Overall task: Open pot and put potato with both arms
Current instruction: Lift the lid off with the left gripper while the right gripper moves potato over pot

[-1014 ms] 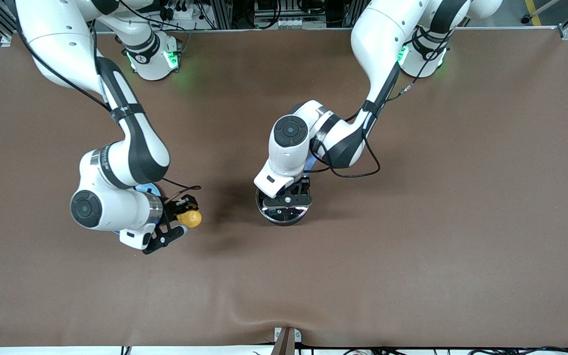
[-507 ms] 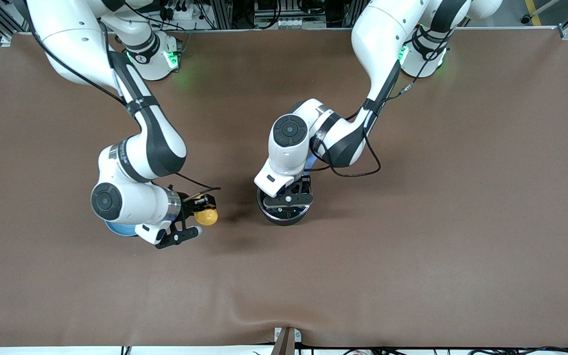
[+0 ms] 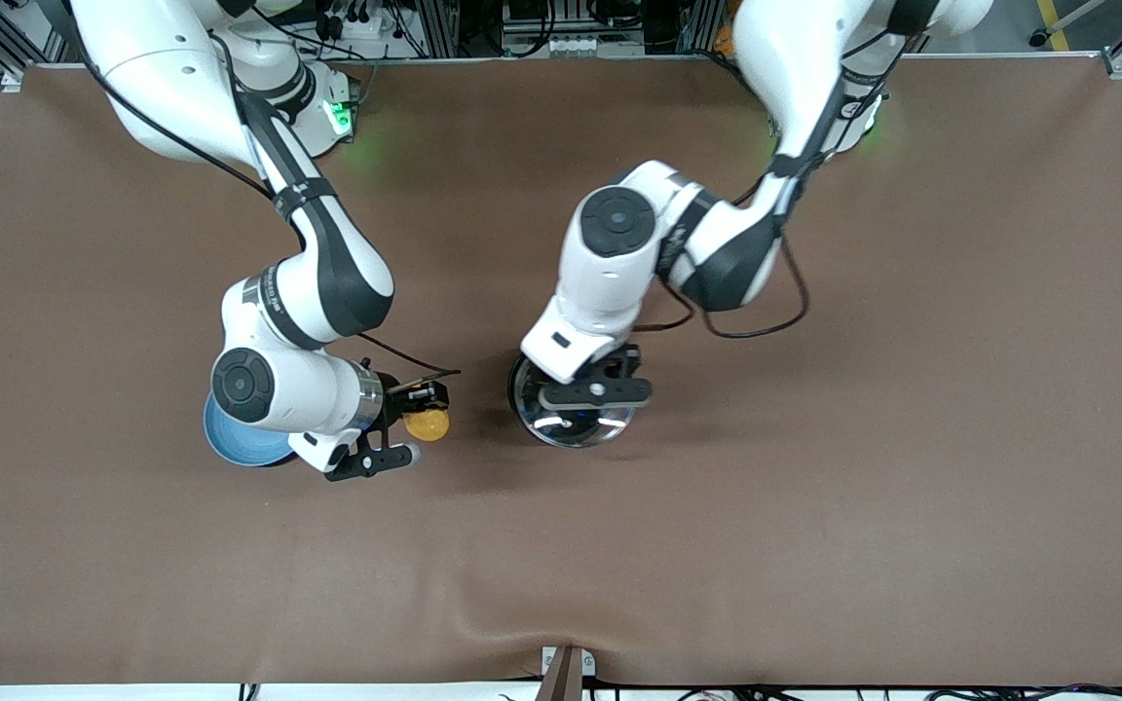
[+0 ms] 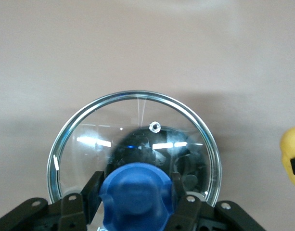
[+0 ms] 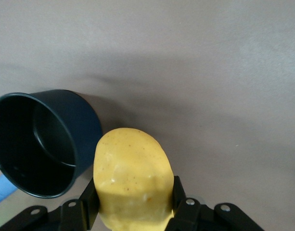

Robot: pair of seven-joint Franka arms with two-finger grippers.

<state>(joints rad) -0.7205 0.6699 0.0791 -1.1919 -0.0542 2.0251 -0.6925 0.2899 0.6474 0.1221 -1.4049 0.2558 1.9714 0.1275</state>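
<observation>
My left gripper [image 3: 592, 392] is shut on the blue knob [image 4: 136, 197] of the steel-rimmed glass lid [image 3: 571, 424] and holds it in the air just over the pot. The lid also shows in the left wrist view [image 4: 137, 108], with the dark pot dim through its glass. In the right wrist view the black pot [image 5: 41, 144] stands open on the table, with a bit of its blue handle [image 5: 0, 190] showing. My right gripper [image 3: 423, 425] is shut on the yellow potato [image 3: 426, 424] and holds it above the table beside the pot. The potato shows in the lower middle of the right wrist view [image 5: 133, 178].
A light-blue plate [image 3: 235, 443] lies on the brown table cloth [image 3: 814, 487] under my right arm's wrist, toward the right arm's end of the table. The potato's edge shows in the left wrist view [image 4: 291, 154].
My left gripper has lifted the lid off the pot and shifted it slightly toward the left arm's end. My right gripper has carried the potato closer to the pot, uncovering the plate.
</observation>
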